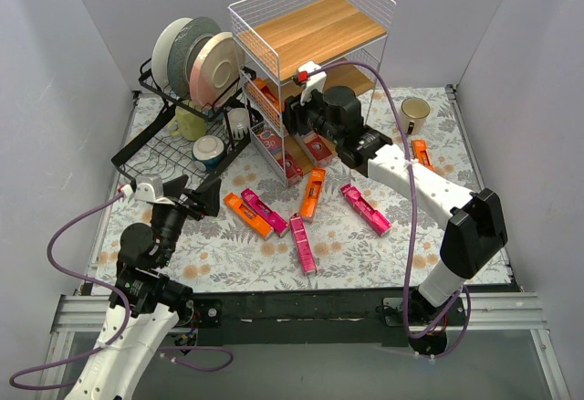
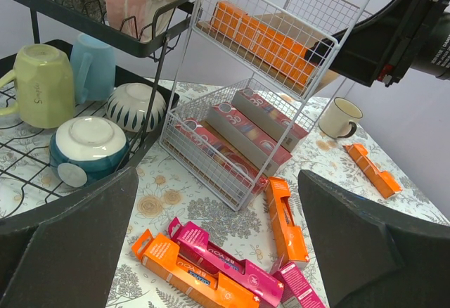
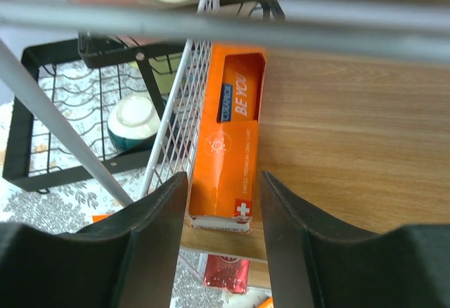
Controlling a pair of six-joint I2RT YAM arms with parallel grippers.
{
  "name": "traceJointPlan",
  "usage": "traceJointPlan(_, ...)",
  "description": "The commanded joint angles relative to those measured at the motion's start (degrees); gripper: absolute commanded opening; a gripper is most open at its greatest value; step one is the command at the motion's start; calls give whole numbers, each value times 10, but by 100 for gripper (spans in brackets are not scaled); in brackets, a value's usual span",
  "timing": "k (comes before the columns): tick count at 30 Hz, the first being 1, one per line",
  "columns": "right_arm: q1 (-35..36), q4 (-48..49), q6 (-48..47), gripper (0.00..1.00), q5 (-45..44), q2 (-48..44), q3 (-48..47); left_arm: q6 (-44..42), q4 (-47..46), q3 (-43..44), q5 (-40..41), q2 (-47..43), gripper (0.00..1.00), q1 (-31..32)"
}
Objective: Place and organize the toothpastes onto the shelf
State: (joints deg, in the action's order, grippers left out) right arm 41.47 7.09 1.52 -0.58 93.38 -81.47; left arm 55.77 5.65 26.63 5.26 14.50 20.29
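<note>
Inside the shelf's (image 1: 315, 35) middle tier, the right gripper (image 3: 223, 178) has its jaws slightly parted around an orange toothpaste (image 3: 235, 111) lying on the board, apparently placed; next comes withdrawing for the loose cartons (image 1: 304, 243) on the bench (image 1: 228, 268), where the left gripper (image 1: 196, 201) hovers, jaws wide.

- The shelf (image 1: 315, 30) is a three-tier rack of white wire mesh with light wooden boards. It stands upright at the far middle of the table.
- On the middle tier, one boxed orange toothpaste (image 3: 228, 160) lies lengthwise against the left mesh wall.
- On the bottom tier, dark red cartons (image 2: 246, 133) lie flat in a row.
- On the table near the shelf, an orange box (image 1: 248, 215) and a magenta box (image 1: 265, 208) lie touching at the left.
- A second orange box (image 1: 313, 193) lies in the middle, with a second magenta box (image 1: 303, 244) nearer.
- A third magenta box (image 1: 365, 208) lies to the right.
- A lone orange box (image 1: 421, 152) lies far right, well apart.
</note>
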Motion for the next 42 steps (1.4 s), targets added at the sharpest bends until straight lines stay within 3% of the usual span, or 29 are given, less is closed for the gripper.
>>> traceJointPlan(1, -2, 45, 21, 56, 33, -4, -28, -3, 5, 18, -4, -5, 98, -3)
traceJointPlan(18, -6, 49, 55, 61, 74, 0, -24, -4, 8, 18, -4, -6, 98, -3)
traceJointPlan(26, -12, 52, 71, 51, 91, -5, -19, -3, 8, 18, -3, -6, 98, -3)
traceJointPlan(33, -16, 51, 81, 50, 104, -7, -19, -2, 8, 18, -3, -4, 98, -3)
traceJointPlan(42, -21, 88, 81, 50, 31, -47, 33, -1, 8, 18, -3, -3, 98, -3)
